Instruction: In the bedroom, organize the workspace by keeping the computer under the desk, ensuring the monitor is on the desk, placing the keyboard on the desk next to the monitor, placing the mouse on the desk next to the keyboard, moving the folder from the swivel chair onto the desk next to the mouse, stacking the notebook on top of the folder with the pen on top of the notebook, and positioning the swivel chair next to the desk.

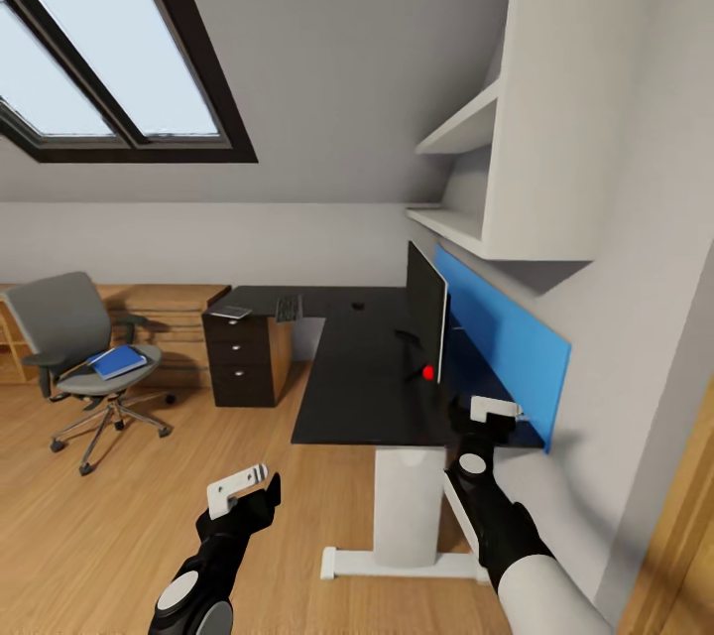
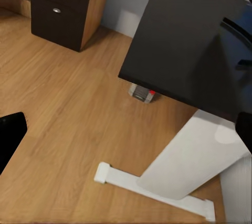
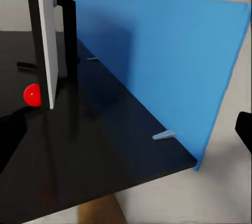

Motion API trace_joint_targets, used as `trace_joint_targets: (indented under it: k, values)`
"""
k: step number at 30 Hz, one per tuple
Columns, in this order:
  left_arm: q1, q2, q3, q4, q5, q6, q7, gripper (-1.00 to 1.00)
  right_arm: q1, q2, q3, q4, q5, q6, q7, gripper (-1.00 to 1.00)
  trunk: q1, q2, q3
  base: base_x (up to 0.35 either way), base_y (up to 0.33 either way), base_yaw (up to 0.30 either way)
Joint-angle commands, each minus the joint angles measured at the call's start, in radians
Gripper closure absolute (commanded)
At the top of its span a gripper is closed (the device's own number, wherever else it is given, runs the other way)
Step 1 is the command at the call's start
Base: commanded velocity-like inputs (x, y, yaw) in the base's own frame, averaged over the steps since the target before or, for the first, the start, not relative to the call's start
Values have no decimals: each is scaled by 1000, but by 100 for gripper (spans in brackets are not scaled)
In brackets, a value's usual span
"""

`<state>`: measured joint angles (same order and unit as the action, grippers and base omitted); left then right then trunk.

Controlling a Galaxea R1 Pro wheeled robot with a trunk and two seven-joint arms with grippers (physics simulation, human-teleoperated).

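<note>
The desk with its black top stands ahead against the right wall. The monitor stands on it, edge-on to me, with a small red round object by its foot. The keyboard lies on the far wing. The notebook rests on the drawer unit. The blue folder lies on the seat of the swivel chair, far left. My left gripper hangs open over the floor before the desk. My right gripper is open at the desk's near right corner.
A blue wall panel runs behind the desk, with white shelves above. The white desk leg and its foot stand close in front of me. A wooden dresser sits behind the chair. Wood floor spreads to the left.
</note>
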<state>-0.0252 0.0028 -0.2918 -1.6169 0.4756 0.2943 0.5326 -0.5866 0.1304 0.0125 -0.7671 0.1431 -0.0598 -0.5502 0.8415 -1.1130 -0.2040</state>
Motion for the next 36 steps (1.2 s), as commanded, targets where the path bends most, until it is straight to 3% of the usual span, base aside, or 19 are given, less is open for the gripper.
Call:
trace_joint_targets:
  k: [1, 7, 9, 11, 19, 20, 21, 23, 27, 32, 36]
  values:
    - [-1, 0, -1, -1, 6, 3, 7, -100, -1, 0, 1, 1, 4, -1, -5, -100, 0, -1, -1, -295, 0, 0]
    - [-1, 0, -2, -1, 6, 3, 7, -100, -1, 0, 1, 2, 2, 0, 5, -100, 0, -1, -1, -234, 0, 0]
    - [-1, 0, -8, -1, 6, 0, 7, -100, -1, -2, -4, 2, -6, 5, 100, -100, -4, 6, 2, -27, 0, 0]
    - [-1, 0, -8, -1, 6, 0, 7, -100, 0, -2, -4, 2, -16, 6, 113, -100, -12, 20, 8, -9, 0, 0]
    - [-1, 0, -3, -1, 7, 10, 7, -100, 43, -2, -5, -8, -93, 4, 127, -100, -43, 76, 33, -2, 0, 0]
    - [-1, 0, -7, 2, 7, 12, 7, -100, 147, -1, -1, -118, -156, 9, 129, -100, -46, 83, 36, 0, 0, 0]
    - [-1, 0, -7, 3, 7, 12, 7, -100, 170, 0, 0, -138, -160, 9, 129, -100, -50, 90, 39, 0, 0, 0]
    - [-1, 1, -7, 10, 9, 12, 8, -100, 270, 3, 9, -222, -171, 10, 129, -100, -58, 104, 46, 0, 0, 0]
    - [-1, 3, -7, 29, 10, 12, 7, -100, 343, 4, 24, -259, -175, 8, 129, -100, -73, 132, 58, 0, 0, 0]
    - [1, 5, -7, 39, 11, 12, 7, -100, 386, 2, 29, -245, -177, 4, 131, -100, -92, 167, 74, 0, 0, 0]
    - [37, 25, -7, 81, 10, 7, 7, -100, 402, 2, 31, -161, -177, -2, 136, -100, -108, 195, 86, 0, 0, 0]
